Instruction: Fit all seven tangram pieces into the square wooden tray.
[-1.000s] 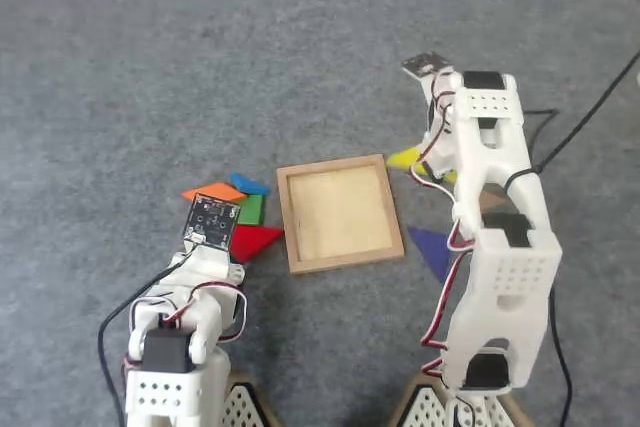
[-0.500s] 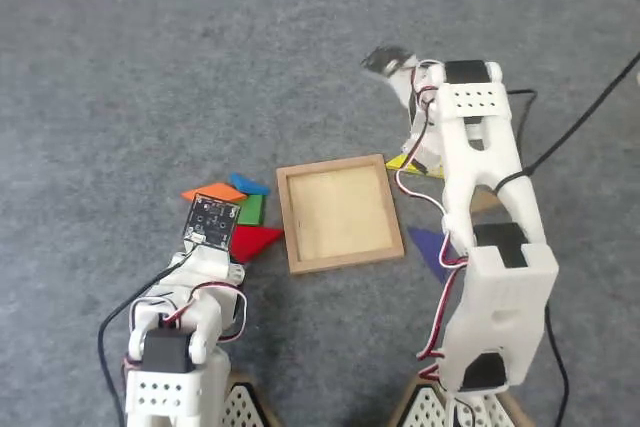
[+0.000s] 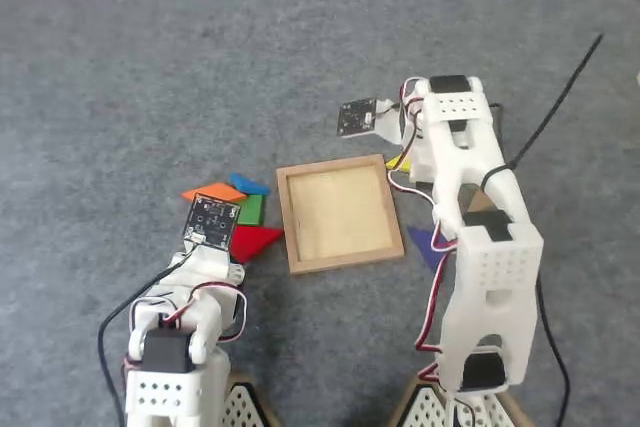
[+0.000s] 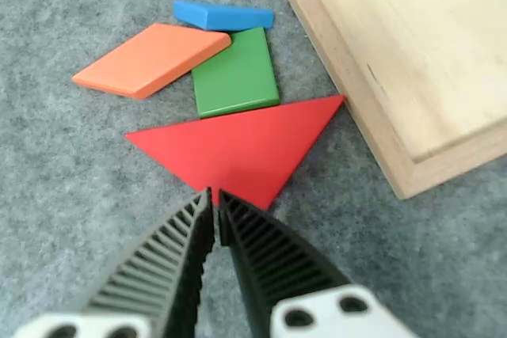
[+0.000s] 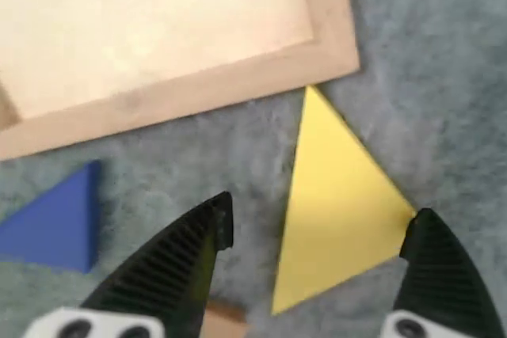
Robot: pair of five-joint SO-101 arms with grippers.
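left arm [image 3: 185, 322] folded back low, right arm [image 3: 485, 247] stretched forward
left gripper [image 4: 214, 199] jaws pressed together, pointing down at the table; right gripper [image 5: 323, 215] jaws wide apart, wrist angled down

The worktop [image 3: 150, 77] is a mottled, speckled grey. The square wooden tray [image 3: 330, 165] is pale tan with faint grain and a slightly darker rim. The tangram pieces are plain, solid colours: a red triangle [image 4: 238, 144], a green square [image 4: 235, 73], an orange parallelogram [image 4: 150, 58], a light blue piece [image 4: 223, 15], a yellow triangle [image 5: 337, 203] and a deep blue triangle [image 5: 55, 219]. The left claw [image 4: 214, 203] and the right claw [image 5: 323, 215] are black and ribbed. The arms are white, dotted with small holes.
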